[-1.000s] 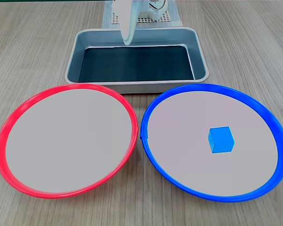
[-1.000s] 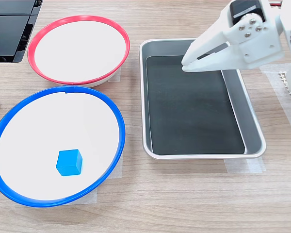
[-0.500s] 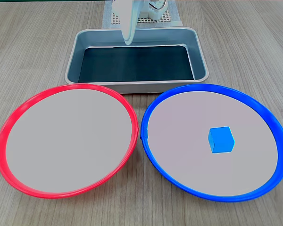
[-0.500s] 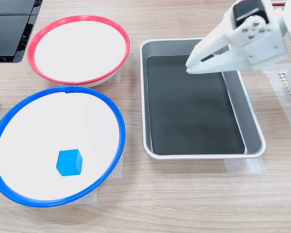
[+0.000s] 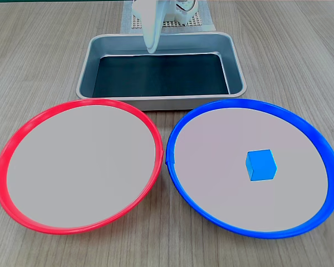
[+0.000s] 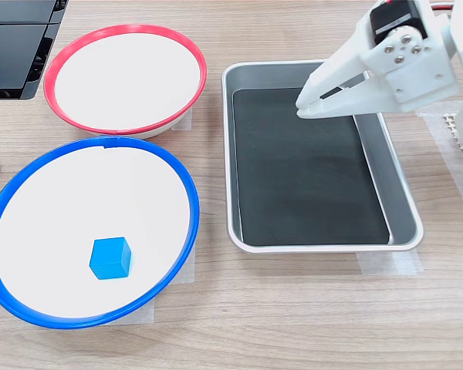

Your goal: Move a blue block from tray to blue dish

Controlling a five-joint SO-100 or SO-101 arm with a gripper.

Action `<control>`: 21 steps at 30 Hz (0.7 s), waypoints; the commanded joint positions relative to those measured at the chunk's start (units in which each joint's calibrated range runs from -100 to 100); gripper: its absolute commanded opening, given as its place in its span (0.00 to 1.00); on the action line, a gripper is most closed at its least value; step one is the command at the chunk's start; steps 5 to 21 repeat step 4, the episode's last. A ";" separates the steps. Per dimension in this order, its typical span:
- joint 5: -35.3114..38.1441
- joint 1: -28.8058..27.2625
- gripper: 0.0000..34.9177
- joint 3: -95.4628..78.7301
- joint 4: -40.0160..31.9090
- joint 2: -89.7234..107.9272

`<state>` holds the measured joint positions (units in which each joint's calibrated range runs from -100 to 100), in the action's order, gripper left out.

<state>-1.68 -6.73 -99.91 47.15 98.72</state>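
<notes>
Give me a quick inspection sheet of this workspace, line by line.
Surface: wood-grain table.
Blue block: resting inside the blue dish, nothing gripping it.
Tray: dark floor bare.
Red dish: nothing in it.
Clutter: nothing seen.
Gripper: above the tray, fingertips together, holding nothing.
Cables: thin wires near the arm base in the first exterior view.
Surroundings: dark panels at the second exterior view's upper left; white mesh mat under the arm base.

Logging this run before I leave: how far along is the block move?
Done: the blue block lies inside the blue dish, and the tray shows only its dark floor. In hand: nothing; the hand hangs above the tray, its fingers nearly together and holding nothing. Left: nothing apparent for this block.
</notes>
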 commanded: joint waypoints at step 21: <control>0.24 0.00 0.01 -0.09 0.19 0.26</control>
